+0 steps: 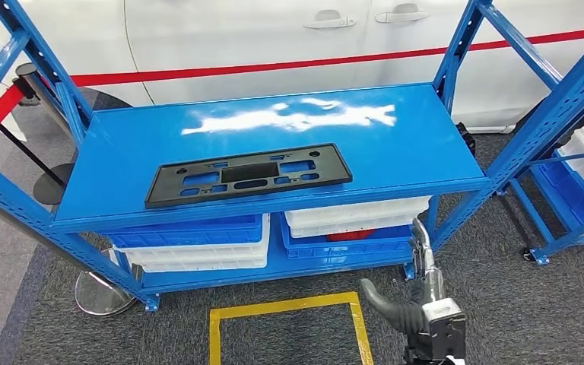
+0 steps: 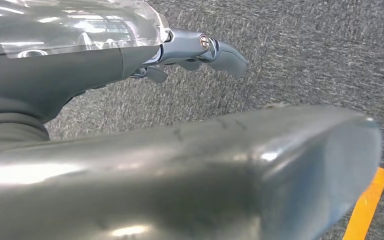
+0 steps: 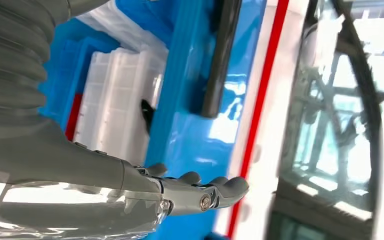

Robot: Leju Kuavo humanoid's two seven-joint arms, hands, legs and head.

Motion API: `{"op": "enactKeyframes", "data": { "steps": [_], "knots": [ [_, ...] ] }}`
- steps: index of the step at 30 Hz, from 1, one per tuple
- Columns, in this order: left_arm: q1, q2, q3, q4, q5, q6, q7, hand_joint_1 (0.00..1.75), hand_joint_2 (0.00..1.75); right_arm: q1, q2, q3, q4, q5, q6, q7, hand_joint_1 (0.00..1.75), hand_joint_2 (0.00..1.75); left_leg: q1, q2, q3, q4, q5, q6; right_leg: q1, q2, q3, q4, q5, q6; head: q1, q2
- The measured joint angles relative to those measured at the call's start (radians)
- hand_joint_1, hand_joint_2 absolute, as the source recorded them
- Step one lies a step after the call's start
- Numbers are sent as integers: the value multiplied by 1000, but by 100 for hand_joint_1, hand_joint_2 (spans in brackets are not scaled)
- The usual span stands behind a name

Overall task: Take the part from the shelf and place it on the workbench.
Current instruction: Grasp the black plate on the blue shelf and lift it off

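currently, at the nearest point of the head view, the right hand (image 1: 418,300) stood raised in front of the robot, low and to the right of the shelf unit (image 1: 274,198). its fingers (image 3: 215,187) were extended and apart with nothing between them, so it held nothing. the left hand (image 2: 200,52) hung over grey carpet (image 2: 305,60), beside an orange floor marking (image 2: 367,205); its fingers lay straight and it gripped nothing.

on the floor just ahead, a yellow taped square (image 1: 289,323) lay on the carpet before the shelf unit. the lower level carried blue and white stacked bins (image 1: 198,243), with further white bins (image 1: 357,217) to the right.

the part, a black flat panel with rectangular cut-outs (image 1: 247,175), lay flat on the blue upper shelf surface (image 1: 395,152), near its front edge and left of centre. no hand touched it. behind the shelf stood a white car body (image 1: 236,38) behind a red barrier belt.

judged from this layout, the step in hand was the reach toward the part; the pick-up had not begun. the next move called for raising the right hand above the shelf edge and carrying it left to the panel. because the panel was thin and flat, a grip at the front edge would probably be required. a workbench could not be identified.
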State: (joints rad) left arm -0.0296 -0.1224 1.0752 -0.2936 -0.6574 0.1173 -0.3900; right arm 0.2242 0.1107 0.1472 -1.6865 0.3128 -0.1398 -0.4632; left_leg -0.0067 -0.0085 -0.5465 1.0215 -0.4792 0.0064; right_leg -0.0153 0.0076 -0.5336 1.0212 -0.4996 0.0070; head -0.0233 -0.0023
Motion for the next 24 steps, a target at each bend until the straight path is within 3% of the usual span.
{"op": "enactKeyframes", "data": {
  "steps": [4,6,9,10,11,12,13,14,16,17,21,22,24],
  "knots": [
    [-6,-5,22,3,-23,-1,-7,0,0,1,-11,90,-54,113,-24,35,0,175,2,0,0,-6,4,14,-1,0,3,-5,2,13,0,0],
    [-8,-11,32,5,-35,-1,-11,0,0,-3,-20,130,-74,171,-39,55,0,175,8,2,8,-25,15,26,1,-1,-6,18,-16,19,1,0],
    [-12,-18,44,9,-52,-2,-14,0,0,-13,-31,178,-85,262,-58,87,0,175,10,4,11,-36,21,33,1,-3,-90,184,-100,23,3,0],
    [-12,-20,48,10,-57,-2,-15,0,0,-16,-34,193,-85,294,-65,99,0,175,10,4,10,-35,21,33,0,-3,-121,238,-115,25,3,0],
    [-12,-22,52,12,-62,-3,-16,0,0,-21,-35,207,-85,327,-71,112,0,175,10,4,11,-34,20,32,-1,-3,-137,262,-111,26,3,0],
    [-12,-24,56,13,-67,-3,-17,0,0,-28,-36,223,-85,360,-77,125,0,175,10,3,12,-33,18,31,-2,-4,-135,248,-87,27,3,0],
    [-13,-27,61,15,-73,-3,-19,0,0,-37,-37,239,-84,392,-82,139,0,131,11,2,15,-32,15,28,-4,-4,-113,194,-48,27,3,0],
    [-14,-29,65,17,-79,-4,-20,0,0,-47,-37,255,-82,421,-87,154,0,131,11,1,17,-29,12,24,-6,-5,-83,124,-10,26,3,0],
    [-17,-33,75,20,-92,-5,-25,0,0,-70,-33,287,-69,474,-97,186,0,131,8,0,16,-20,4,13,-5,-5,-39,20,30,20,2,0],
    [-19,-34,81,22,-99,-6,-28,0,0,-81,-31,300,-61,496,-105,202,0,175,6,0,14,-18,3,7,-2,-4,-32,2,30,15,2,0],
    [-25,-37,95,26,-120,-7,-38,0,0,-111,-20,333,-36,601,-157,255,0,175,11,1,5,3,-15,-17,-1,-5,-30,-6,31,-10,1,0],
    [-26,-38,97,27,-124,-7,-40,0,0,-124,-20,344,-31,630,-170,270,0,175,12,1,-12,40,-38,-23,-3,-6,-29,-9,32,-16,0,0],
    [-27,-39,101,29,-132,-7,-42,0,0,-153,-22,372,-18,679,-190,305,0,175,16,2,-76,168,-98,-31,-3,-8,-28,-9,31,-22,-1,0]
  ]
}}
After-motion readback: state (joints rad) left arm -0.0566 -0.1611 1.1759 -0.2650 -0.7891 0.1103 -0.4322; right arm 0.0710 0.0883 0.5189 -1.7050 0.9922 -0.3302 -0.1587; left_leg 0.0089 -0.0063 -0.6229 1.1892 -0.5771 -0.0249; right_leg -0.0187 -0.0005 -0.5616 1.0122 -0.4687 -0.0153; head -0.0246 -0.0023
